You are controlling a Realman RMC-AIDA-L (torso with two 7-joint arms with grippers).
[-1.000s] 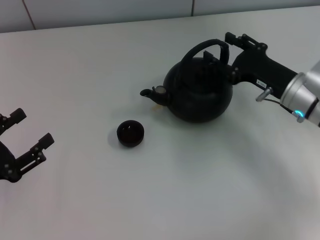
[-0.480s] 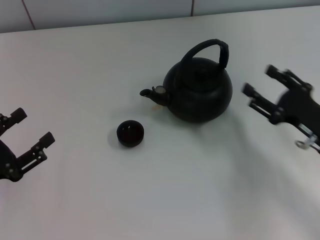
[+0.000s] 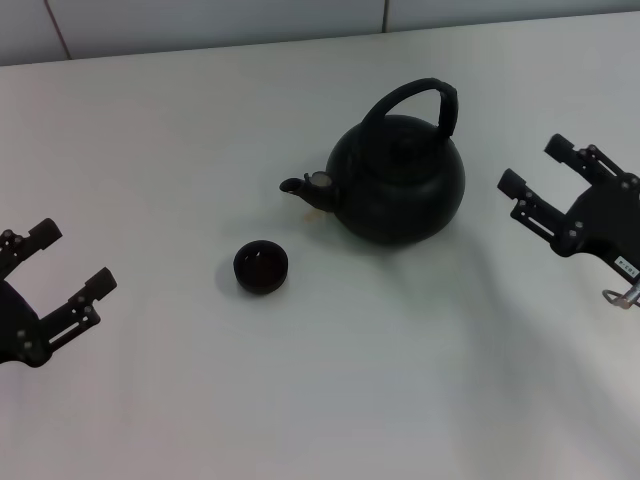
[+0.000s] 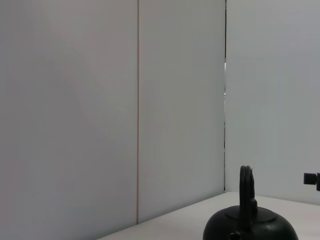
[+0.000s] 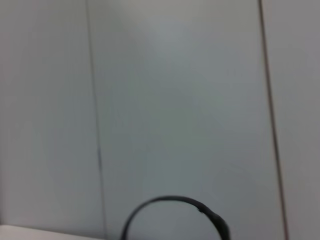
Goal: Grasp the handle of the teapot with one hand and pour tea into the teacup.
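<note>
The matte-black teapot (image 3: 400, 190) stands upright on the white table, its spout (image 3: 305, 188) pointing to my left. Its arched handle (image 3: 420, 92) is free; nothing holds it. The small dark teacup (image 3: 261, 267) sits in front of and left of the spout, apart from the pot. My right gripper (image 3: 535, 168) is open and empty, to the right of the teapot with a clear gap. My left gripper (image 3: 72, 258) is open and empty at the far left. The left wrist view shows the teapot (image 4: 250, 229) and its handle (image 4: 245, 197); the right wrist view shows only the handle (image 5: 175, 202).
The white table (image 3: 330, 400) meets a pale panelled wall (image 3: 200, 25) at the back. The wall fills most of both wrist views (image 4: 100, 100).
My right gripper has let go of the teapot's handle and drawn back to the right and nearer to me. The teapot and teacup stay put. My left gripper has shifted slightly.
</note>
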